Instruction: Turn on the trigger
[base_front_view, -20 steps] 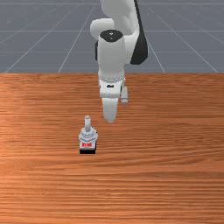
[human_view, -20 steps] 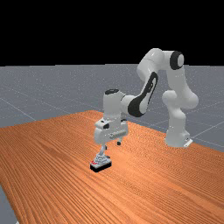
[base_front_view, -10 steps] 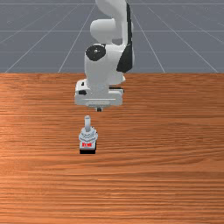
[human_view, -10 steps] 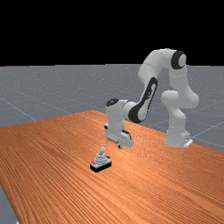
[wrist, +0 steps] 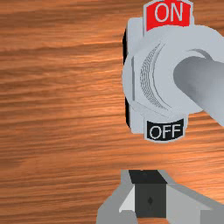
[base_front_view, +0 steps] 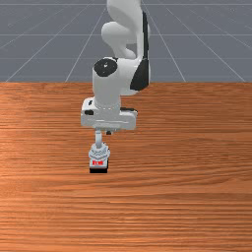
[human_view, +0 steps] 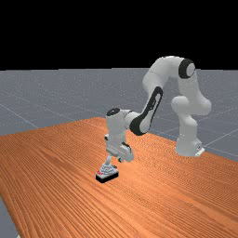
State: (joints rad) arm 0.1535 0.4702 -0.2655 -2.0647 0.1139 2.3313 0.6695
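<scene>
The gripper (base_front_view: 109,132) has just come lower and forward, its jaws clenched together on nothing, close to the switch (base_front_view: 99,156) on the bench (base_front_view: 187,197). That looks like setting up a push towards ON, but they're slightly off to the lever's (base_front_view: 98,138) side and could slip past.

Brightly lit table (base_front_view: 187,197), paler sheen across it in the far view, soft shading on the lever (wrist: 199,85)

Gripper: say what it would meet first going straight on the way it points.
The gripper would probably meet the wooden tabletop, near the OFF label of the toggle switch; depth is unclear.
</scene>
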